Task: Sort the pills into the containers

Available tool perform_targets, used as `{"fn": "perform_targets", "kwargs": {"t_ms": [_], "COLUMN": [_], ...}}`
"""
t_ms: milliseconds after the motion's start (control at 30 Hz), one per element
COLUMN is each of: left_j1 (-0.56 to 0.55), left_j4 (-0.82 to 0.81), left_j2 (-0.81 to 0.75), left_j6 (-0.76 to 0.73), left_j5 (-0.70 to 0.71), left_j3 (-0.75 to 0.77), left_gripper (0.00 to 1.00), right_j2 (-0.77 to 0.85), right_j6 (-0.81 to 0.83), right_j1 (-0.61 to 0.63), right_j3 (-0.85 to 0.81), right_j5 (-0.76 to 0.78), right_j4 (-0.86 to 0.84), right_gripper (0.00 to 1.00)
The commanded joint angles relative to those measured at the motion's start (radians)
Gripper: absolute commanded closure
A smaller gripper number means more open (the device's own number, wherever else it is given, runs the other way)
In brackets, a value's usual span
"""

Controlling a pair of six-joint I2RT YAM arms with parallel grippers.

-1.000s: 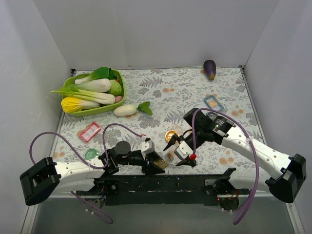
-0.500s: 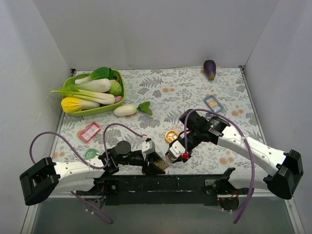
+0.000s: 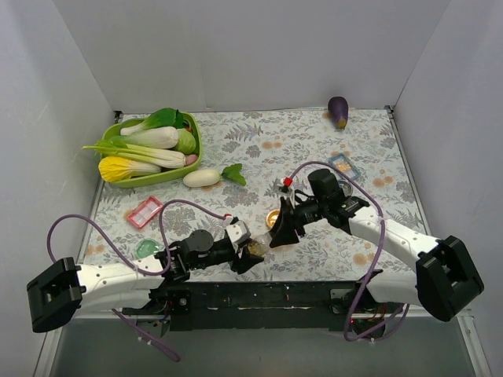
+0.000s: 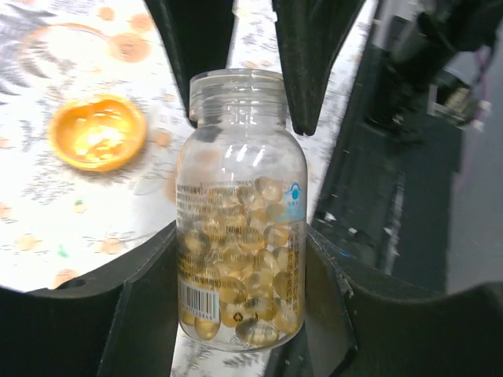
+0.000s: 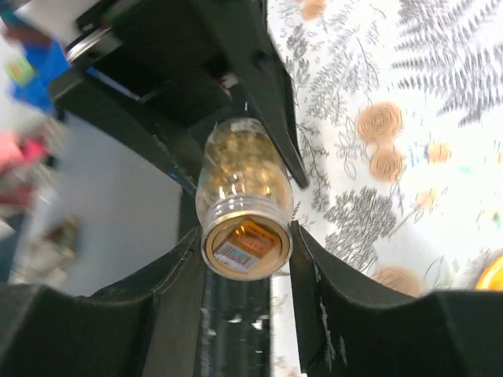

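My left gripper [image 3: 250, 256] is shut on a clear pill bottle [image 3: 256, 249] full of yellow capsules, near the table's front edge. In the left wrist view the bottle [image 4: 240, 212] sits between my left gripper's [image 4: 240, 263] jaws, mouth pointing away. My right gripper [image 3: 274, 236] meets it from the far side, its fingers [image 4: 310, 63] pressed on both sides of the neck. In the right wrist view the bottle's mouth [image 5: 246, 250] sits between my right gripper's [image 5: 246, 255] jaws. The amber dish [image 3: 273, 217] lies just behind the bottle [image 4: 98, 132]. The pale green dish [image 3: 146, 248] lies at the front left.
A green tray [image 3: 194, 155] of vegetables stands at the back left, with a white radish [image 3: 202, 177] beside it. A pink box [image 3: 145, 211] lies at the left, a blue packet [image 3: 343, 166] at the right, an eggplant [image 3: 338, 111] at the back. The black base rail [image 3: 259, 297] runs along the front.
My right gripper has turned, moved onto the bottle's neck and closed there. My left gripper has shifted slightly with the bottle still in it.
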State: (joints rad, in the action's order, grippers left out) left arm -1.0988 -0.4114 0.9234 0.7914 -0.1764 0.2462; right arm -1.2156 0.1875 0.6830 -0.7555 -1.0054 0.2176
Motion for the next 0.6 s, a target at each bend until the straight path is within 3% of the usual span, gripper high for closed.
{"fn": "perform_targets", "kwargs": {"t_ms": [0,33,100,133,233,267,400,500,567], "left_j1": [0.001,0.002,-0.001,-0.001,-0.001,-0.001,-0.001,-0.001,0.0], "left_j4": [-0.076,-0.078,-0.098,-0.108,-0.119,-0.118,-0.118,-0.115,-0.122], "left_j2": [0.026,0.035,0.049,0.046,0.028,0.022,-0.033,-0.058,-0.08], "left_j6": [-0.1,-0.1,-0.092,-0.086,-0.061,-0.055,-0.026,-0.011,0.005], "left_j5": [0.359,0.36,0.339,0.328,0.279,0.243,0.149,0.109,0.092], "left_j3": [0.065,0.065,0.045,0.035,0.01,0.004,-0.027,-0.041,-0.051], "left_gripper": [1.0,1.0,1.0,1.0,1.0,1.0,1.0,1.0,1.0], "right_j2": [-0.033,-0.032,-0.019,-0.018,0.001,0.005,-0.004,-0.021,-0.035], "right_j6": [-0.825,-0.861,-0.805,-0.702,-0.434,-0.243,0.181,0.385,0.427], "right_j1": [-0.111,-0.115,-0.115,-0.115,-0.117,-0.117,-0.115,-0.108,-0.079], "right_j3": [0.145,0.145,0.113,0.098,-0.02,-0.05,-0.186,-0.249,-0.268], "right_j5": [-0.13,-0.133,-0.145,-0.153,-0.141,-0.13,-0.076,-0.075,-0.033], "right_j4": [-0.386,-0.4,-0.373,-0.344,-0.132,-0.08,0.226,0.31,0.336], "right_gripper": [0.96,0.93,0.76,0.54,0.17,0.14,0.07,0.05,0.05]}}
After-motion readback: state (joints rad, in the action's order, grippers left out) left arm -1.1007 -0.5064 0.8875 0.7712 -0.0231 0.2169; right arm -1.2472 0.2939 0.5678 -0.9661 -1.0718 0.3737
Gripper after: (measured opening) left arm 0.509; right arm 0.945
